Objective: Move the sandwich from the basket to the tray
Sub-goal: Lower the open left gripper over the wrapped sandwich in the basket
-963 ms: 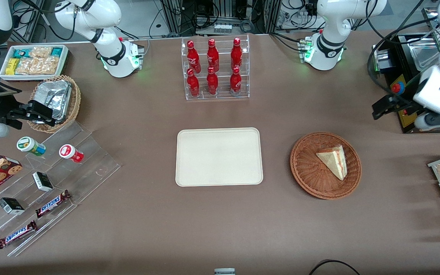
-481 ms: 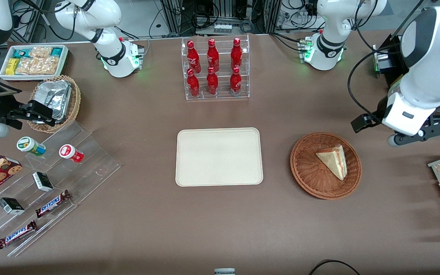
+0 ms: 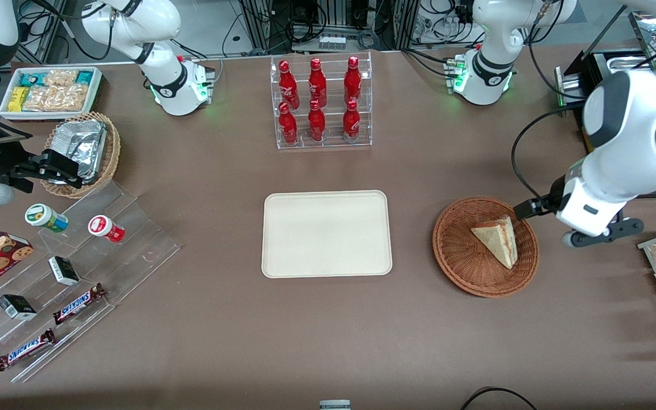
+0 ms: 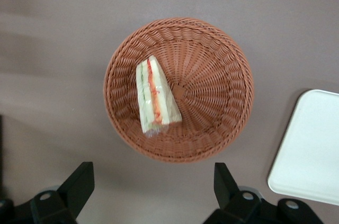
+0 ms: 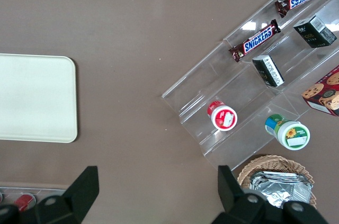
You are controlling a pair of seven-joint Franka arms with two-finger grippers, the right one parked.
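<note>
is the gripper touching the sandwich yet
Apart. The left wrist view shows the gripper open, its fingers clear of the sandwich, which lies in the basket.

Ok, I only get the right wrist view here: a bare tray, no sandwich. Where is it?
Observer: The sandwich lies in the basket, toward the working arm's end of the table.
Operator: And the claw?
Observer: The claw is open, hanging above the basket's rim and touching nothing.
Operator: How does the sandwich lie?
Observer: On its side, with the red and green filling edge facing up.
</note>
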